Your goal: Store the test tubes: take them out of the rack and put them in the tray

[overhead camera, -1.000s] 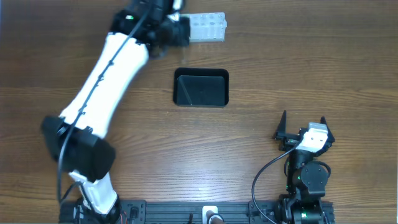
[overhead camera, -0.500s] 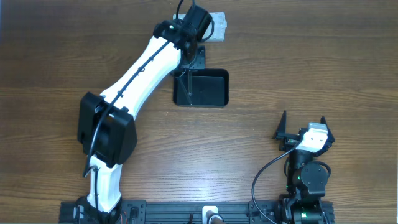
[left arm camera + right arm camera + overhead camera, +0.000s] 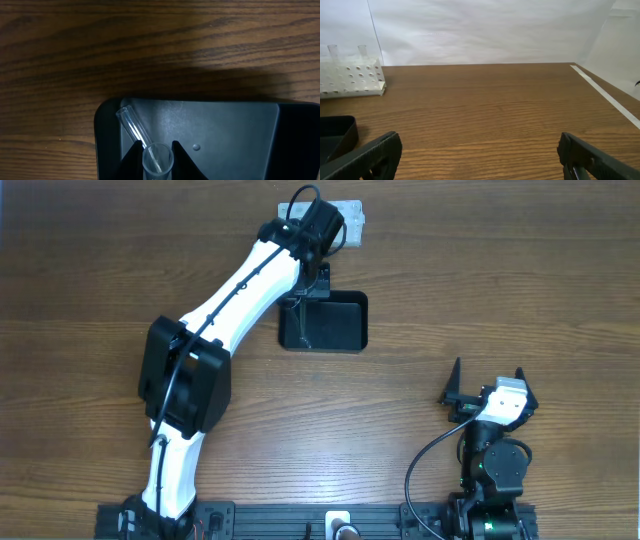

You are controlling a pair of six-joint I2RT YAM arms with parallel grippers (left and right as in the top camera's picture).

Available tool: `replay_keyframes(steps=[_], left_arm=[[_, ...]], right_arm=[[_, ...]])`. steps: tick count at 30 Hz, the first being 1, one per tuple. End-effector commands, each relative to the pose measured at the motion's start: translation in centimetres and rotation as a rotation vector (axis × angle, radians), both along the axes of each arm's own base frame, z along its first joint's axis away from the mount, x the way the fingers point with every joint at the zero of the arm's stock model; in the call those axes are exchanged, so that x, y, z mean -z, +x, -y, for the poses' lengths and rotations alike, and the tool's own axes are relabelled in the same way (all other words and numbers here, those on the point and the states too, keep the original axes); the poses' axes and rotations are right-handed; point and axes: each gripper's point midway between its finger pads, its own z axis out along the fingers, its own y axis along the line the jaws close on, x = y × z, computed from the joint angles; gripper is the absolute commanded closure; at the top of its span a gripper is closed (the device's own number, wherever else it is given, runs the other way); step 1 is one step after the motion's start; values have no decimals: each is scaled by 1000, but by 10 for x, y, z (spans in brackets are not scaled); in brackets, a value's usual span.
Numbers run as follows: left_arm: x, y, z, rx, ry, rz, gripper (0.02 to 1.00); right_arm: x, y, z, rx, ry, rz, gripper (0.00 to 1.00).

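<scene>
- The left gripper (image 3: 157, 149) is pinching a clear test tube (image 3: 158, 160). The tube stands upright with its open mouth facing up, right over the inside of the black tray (image 3: 107, 131).
- A second tube (image 3: 132, 123) is lying flat on the tray floor, with one end tucked up by a tray corner.
- The tray (image 3: 360, 304) sits around the middle of the tabletop (image 3: 520, 290), towards the far edge.
- The white rack (image 3: 351, 80) is just past the tray, right by the tabletop's far edge. Two more tubes (image 3: 332, 51) are standing upright in it.
- The right gripper (image 3: 484, 385) has its fingers spread wide with nothing between them. It's parked near the tabletop's near edge on the right side, well away from the tray and rack.
</scene>
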Motion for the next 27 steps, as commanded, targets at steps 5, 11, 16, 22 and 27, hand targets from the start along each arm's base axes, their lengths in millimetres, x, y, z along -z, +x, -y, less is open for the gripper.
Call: replay_keyframes(steps=[5,11,16,22,27], left_arm=[[29,-3,0,-11,11,-60,884],[29,-3,0,-11,12,-61,728],[18,-4,5,-2,-7,-43,614],[-78,15,7,-12,-34,234,428],[-187,33,-17,-53,-52,556,253]], right_arm=[[1,-1,4,20,-1,3,9],[1,-1,4,20,-1,3,9],[1,-1,4,20,-1,3,7],[1,-1,4,20,-1,3,9],[1,-1,4,20,-1,3,7]])
